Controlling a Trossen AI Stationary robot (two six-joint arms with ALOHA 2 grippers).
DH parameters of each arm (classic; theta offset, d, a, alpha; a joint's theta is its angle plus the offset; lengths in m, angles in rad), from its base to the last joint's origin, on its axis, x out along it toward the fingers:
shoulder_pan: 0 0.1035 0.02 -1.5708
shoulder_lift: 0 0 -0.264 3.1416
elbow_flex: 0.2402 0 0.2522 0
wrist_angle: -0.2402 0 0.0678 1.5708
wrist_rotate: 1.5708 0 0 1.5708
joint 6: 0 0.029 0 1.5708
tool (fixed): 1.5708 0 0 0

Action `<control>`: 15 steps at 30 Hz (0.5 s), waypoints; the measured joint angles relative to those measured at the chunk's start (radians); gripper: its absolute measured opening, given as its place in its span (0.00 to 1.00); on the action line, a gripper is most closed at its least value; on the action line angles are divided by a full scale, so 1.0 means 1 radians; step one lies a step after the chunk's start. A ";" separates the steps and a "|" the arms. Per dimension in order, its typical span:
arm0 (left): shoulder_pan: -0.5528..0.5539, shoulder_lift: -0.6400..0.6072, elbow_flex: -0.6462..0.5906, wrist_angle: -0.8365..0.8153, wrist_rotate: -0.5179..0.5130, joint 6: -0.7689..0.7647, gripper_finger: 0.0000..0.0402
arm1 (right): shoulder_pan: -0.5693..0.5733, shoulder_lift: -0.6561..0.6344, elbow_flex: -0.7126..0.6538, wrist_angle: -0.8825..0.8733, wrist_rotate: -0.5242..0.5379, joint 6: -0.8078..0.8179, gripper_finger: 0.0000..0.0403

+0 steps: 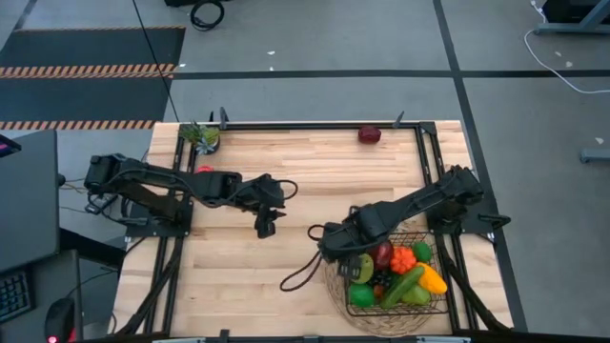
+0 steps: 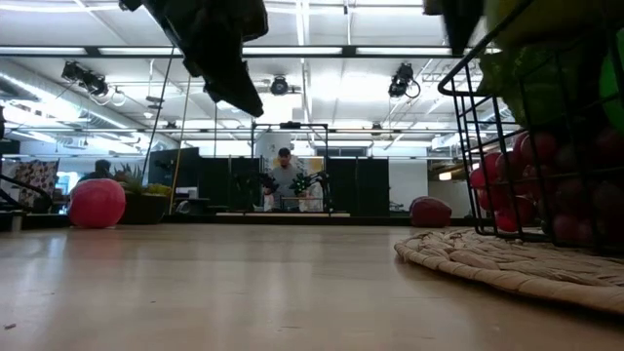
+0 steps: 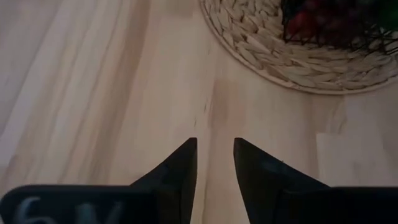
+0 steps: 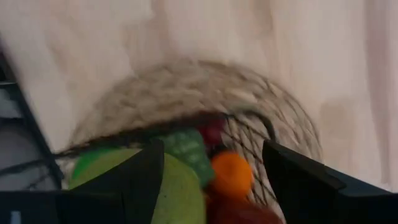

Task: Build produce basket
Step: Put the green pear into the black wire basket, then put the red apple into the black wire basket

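Nearest the low camera is the bare wooden bench (image 2: 244,292), with the round woven mat (image 2: 507,263) lying at its right. Going from left to right in the high view, the left arm reaches from the bench's left edge toward the middle, and the left tool (image 1: 266,225) hangs over bare wood, well apart from the mat. Its two dark fingers (image 3: 180,168) show in the left wrist view with only a narrow gap between them and nothing held. Behind that arm, a small red fruit (image 1: 205,170) lies near the far left, and a green leafy item (image 1: 202,135) sits at the far left corner. A dark red fruit (image 1: 369,134) rests alone at the far edge, right of centre. At the near right, the black wire basket (image 1: 434,305) stands on the mat and holds the produce (image 1: 400,272): green, orange, yellow and red pieces piled together. The right tool (image 1: 335,244) hovers at the basket's left rim, its fingers (image 4: 298,180) partly open and empty, just above the green and orange pieces.
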 joint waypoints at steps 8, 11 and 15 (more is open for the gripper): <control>0.000 -0.002 -0.018 0.006 0.000 0.039 0.27 | 0.103 -0.045 0.000 -0.036 -0.003 0.219 0.68; 0.000 -0.001 -0.018 0.004 -0.001 0.053 0.27 | 0.143 -0.054 0.000 -0.037 0.053 0.291 0.68; 0.000 -0.001 -0.018 0.003 -0.001 0.090 0.27 | 0.197 -0.057 0.000 -0.037 0.114 0.388 0.68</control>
